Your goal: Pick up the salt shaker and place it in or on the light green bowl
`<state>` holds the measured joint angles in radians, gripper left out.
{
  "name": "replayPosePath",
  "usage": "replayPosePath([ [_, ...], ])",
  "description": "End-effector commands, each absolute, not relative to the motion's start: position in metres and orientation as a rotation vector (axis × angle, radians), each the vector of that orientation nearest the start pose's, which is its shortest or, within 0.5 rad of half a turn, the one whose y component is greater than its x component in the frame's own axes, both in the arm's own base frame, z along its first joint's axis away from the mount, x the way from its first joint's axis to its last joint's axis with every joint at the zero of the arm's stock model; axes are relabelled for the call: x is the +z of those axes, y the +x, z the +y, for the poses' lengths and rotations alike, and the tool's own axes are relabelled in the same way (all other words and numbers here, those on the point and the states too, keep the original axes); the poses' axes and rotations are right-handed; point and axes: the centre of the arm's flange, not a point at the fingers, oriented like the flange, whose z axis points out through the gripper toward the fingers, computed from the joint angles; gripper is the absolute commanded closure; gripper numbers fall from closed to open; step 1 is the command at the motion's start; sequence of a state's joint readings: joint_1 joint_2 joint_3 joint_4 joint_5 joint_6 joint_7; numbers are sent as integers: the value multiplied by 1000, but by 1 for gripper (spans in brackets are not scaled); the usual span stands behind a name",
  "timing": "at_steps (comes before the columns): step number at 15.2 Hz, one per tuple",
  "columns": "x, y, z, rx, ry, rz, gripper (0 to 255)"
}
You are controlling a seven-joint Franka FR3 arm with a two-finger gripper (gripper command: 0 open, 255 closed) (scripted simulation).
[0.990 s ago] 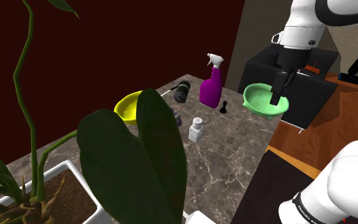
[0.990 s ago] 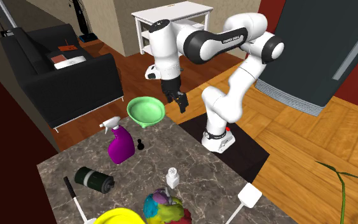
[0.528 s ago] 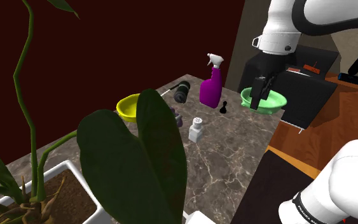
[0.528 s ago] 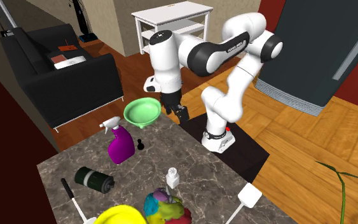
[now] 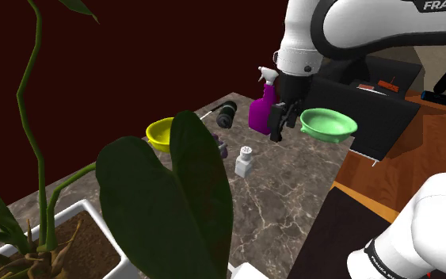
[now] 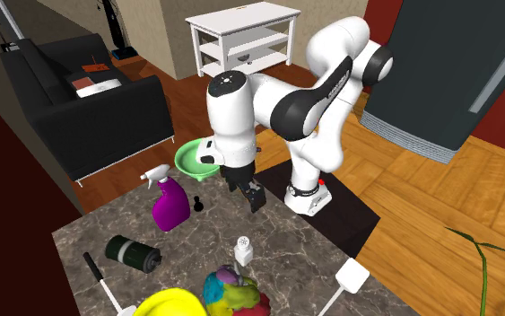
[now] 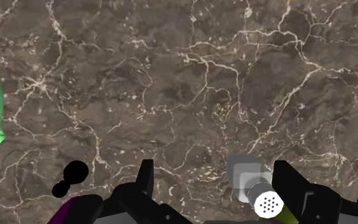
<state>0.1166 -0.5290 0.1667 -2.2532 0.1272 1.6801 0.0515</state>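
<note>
My black two-finger gripper (image 7: 213, 173), open wide and empty, has swung off the light green bowl (image 5: 329, 123) toward the small white perforated-cap salt shaker (image 7: 264, 202); grasp comes next.

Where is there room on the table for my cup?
The widest bare marble lies between the salt shaker, the purple spray bottle and the green bowl. It is crowded around the yellow bowl, dark can and colourful heap.
</note>
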Motion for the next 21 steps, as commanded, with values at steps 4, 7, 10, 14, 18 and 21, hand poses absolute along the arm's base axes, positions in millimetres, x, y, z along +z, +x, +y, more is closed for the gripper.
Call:
replayPosePath([
  [4,543,398,188,44,-3109,-336,0],
  [7,538,413,216,24,-3117,-356,0],
  [10,522,413,217,24,-3117,-356,0],
  [14,501,412,217,24,-3117,-356,0],
  [18,498,412,217,24,-3117,-356,0],
  [21,498,412,217,24,-3117,-356,0],
])
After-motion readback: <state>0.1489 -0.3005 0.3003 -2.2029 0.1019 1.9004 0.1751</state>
